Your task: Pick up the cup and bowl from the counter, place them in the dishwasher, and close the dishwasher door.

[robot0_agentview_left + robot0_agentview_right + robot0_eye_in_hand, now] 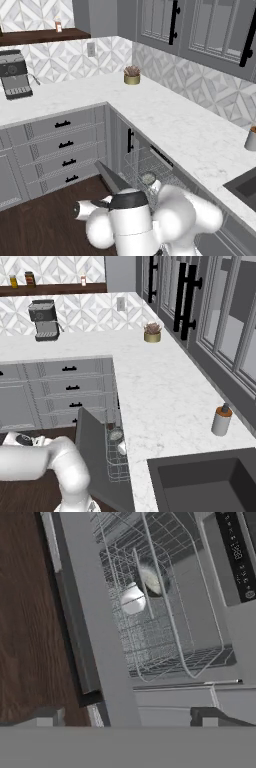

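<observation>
The dishwasher (150, 167) stands open under the counter (175, 120), with its wire rack (165, 612) showing. In the rack lie the bowl (150, 579), speckled inside, and the pale cup (133, 598) right beside it; both also show as the bowl (116, 434) and the cup (121, 447). The dishwasher door (95, 617) slants partly raised, its edge running between me and the rack. My gripper (125, 722) is open and holds nothing, low on the floor side of the door, fingertips (45, 719) spread wide.
A grey pump bottle (221, 421) stands on the counter beside the dark sink (205, 486). A gold plant pot (152, 333) sits in the corner and a coffee machine (45, 318) at the far left. Drawer cabinets (62, 145) and dark wood floor (25, 612) lie left of the door.
</observation>
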